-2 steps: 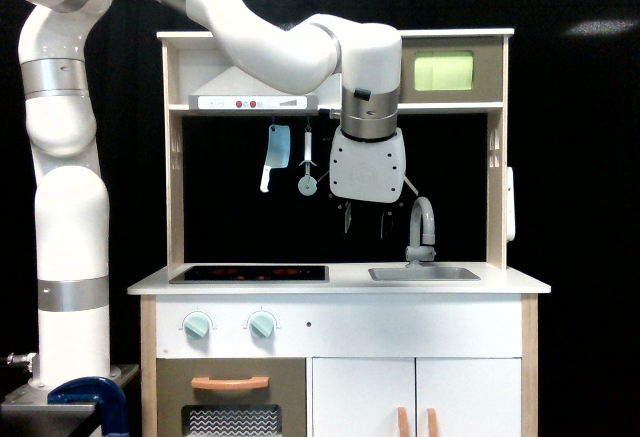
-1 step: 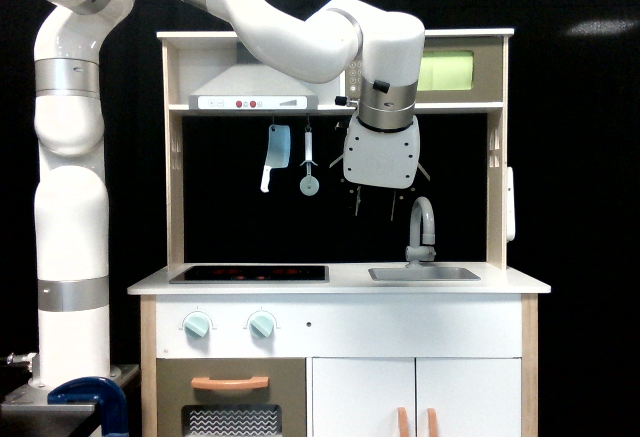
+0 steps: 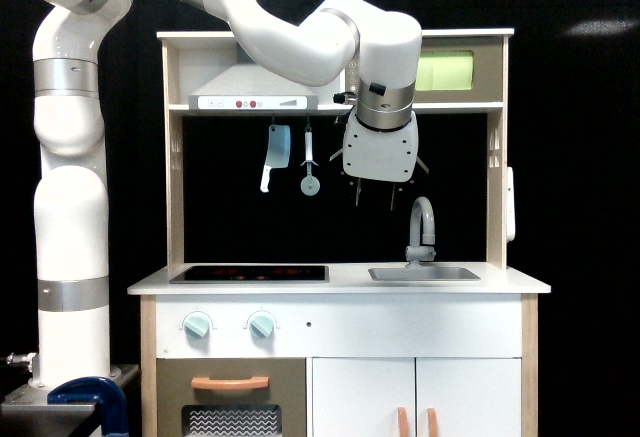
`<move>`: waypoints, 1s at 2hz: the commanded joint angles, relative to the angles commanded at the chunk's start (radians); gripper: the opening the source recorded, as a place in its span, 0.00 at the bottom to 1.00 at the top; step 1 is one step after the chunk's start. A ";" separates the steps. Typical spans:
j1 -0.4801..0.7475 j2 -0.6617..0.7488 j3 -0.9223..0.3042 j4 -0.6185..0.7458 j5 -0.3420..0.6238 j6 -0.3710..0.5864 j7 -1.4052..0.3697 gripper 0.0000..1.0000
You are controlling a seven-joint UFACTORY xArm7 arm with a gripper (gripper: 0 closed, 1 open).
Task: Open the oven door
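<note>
Black backdrop fills the space behind a toy kitchen (image 3: 165, 157) of pale wood and white panels. At the kitchen's top, toward the exterior view's right, sits the oven door (image 3: 452, 72): a grey-brown panel with a lime-green window, lying flush in its frame and facing the camera, its long axis horizontal. Its end on the exterior view's left is hidden behind the arm (image 3: 300, 32), and its handle cannot be seen.

The white arm rises at the exterior view's left and reaches across the top shelf. Its gripper (image 3: 374, 195) hangs pointing down, just below and to the left of the door, above the faucet (image 3: 422, 227) and apart from it. Two thin dark fingers (image 3: 357, 195) stand separated, with nothing between them.

A range hood (image 3: 250, 92) sits under the top shelf, with a toy cleaver (image 3: 274, 155) and a utensil (image 3: 309, 167) hanging below it. The counter (image 3: 340, 282) carries a stovetop (image 3: 250, 274) and a sink (image 3: 423, 274). Beneath are two knobs (image 3: 198, 326), a grey door with a horizontal orange handle (image 3: 230, 383), and white cabinet doors (image 3: 415, 397).
</note>
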 joint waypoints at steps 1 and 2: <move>0.003 -0.021 0.058 0.016 0.022 -0.011 0.061 1.00; 0.020 -0.020 0.138 0.135 0.034 0.007 0.211 1.00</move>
